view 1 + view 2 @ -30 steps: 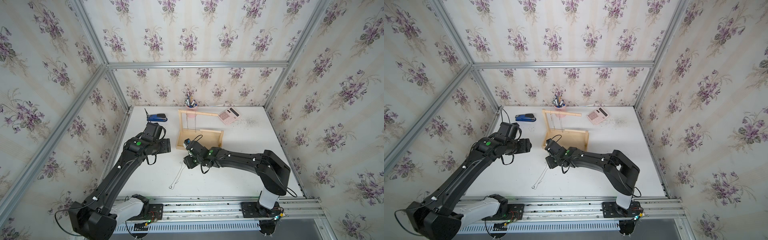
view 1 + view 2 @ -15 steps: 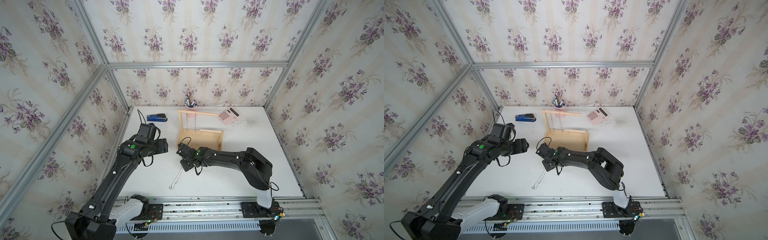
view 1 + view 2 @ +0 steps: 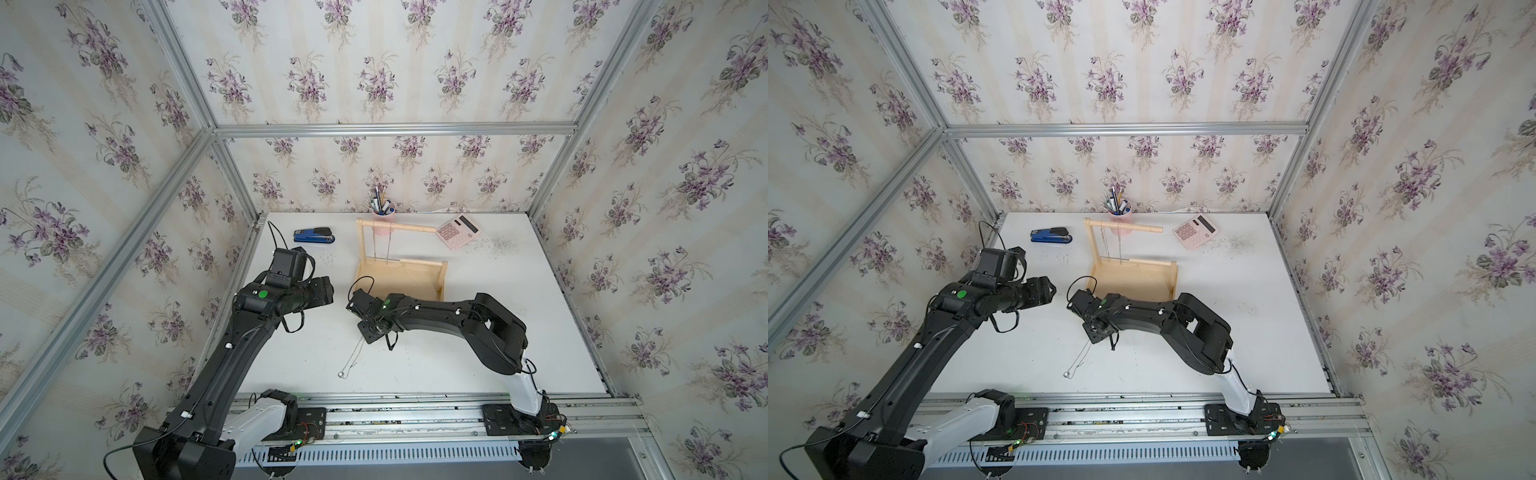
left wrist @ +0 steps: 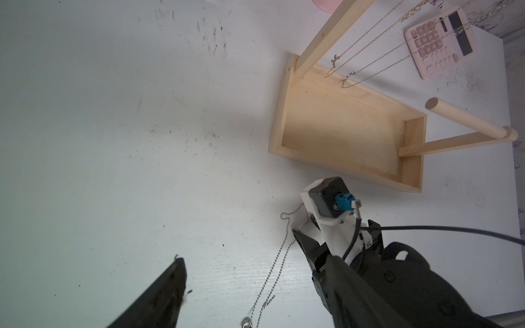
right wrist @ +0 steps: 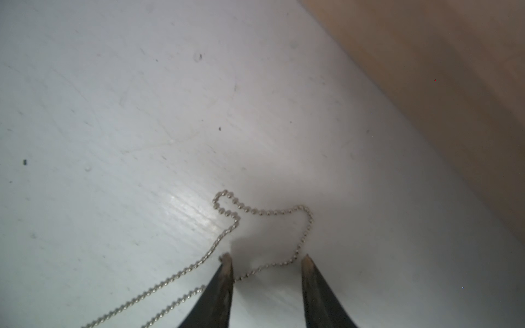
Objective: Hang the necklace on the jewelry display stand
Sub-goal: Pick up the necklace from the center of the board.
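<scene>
On the table | right claw part-open | straddling necklace strand

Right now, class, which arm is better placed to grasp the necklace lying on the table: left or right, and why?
Right. The right gripper is down at the table, open, its fingertips straddling a strand of the necklace. The left gripper hovers off to the side, clear of it.

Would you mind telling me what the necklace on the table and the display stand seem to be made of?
The necklace looks like silvery metal ball chain: tiny shiny beads. The jewelry display stand looks like pale unpainted wood, matte, with faint grain.
</scene>
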You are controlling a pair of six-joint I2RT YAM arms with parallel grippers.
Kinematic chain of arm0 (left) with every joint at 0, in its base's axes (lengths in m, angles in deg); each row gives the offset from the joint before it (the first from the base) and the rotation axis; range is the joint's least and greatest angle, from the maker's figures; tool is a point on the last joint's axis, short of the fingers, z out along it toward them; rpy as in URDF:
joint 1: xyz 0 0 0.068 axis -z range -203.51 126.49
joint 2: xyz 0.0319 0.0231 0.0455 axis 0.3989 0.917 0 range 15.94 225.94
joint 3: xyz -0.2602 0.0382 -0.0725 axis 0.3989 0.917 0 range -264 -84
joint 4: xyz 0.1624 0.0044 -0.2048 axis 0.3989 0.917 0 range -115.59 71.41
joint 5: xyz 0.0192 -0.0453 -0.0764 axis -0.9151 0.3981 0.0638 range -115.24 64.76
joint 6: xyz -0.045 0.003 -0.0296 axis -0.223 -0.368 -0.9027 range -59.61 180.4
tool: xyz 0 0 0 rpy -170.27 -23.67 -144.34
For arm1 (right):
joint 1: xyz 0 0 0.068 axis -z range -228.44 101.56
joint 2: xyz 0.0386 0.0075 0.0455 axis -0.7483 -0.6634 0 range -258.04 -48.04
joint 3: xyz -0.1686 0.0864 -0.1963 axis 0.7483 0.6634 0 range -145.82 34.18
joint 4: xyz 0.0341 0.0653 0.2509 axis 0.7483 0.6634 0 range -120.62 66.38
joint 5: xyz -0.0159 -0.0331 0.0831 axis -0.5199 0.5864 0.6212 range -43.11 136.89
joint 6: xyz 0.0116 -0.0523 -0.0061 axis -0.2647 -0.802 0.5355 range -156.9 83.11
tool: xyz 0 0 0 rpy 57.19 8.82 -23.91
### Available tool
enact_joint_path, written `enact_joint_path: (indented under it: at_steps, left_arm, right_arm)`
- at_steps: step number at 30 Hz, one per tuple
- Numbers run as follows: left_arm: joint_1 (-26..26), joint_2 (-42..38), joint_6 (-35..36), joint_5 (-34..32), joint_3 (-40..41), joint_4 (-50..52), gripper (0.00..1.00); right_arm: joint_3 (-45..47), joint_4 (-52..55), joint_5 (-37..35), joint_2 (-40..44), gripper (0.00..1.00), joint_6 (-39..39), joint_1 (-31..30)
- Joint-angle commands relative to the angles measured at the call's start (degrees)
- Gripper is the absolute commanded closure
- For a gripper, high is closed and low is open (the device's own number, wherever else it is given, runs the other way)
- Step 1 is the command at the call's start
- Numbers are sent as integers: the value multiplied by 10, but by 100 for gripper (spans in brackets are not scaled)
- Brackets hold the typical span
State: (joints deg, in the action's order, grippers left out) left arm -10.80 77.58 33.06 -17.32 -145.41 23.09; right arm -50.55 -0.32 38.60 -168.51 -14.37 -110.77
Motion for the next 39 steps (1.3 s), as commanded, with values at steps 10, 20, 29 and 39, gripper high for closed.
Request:
enact_joint_path:
  at_steps: [10,20,29,39]
  left_arm:
    - [-5,6,9,10,2,-19,21]
    - [-8,10,10,8,5,-20,21]
    - [-14,7,14,9,4,-19,21]
    - [-16,7,8,22,15,-28,21]
  right_arm:
    - [-5,1,2,-5,58,-13,30]
    - [-20,22,7,-44,77,-13,16]
    - [-19,34,16,-61,86,-6,10]
    - [-12,37,-6,-24,100,-11,9]
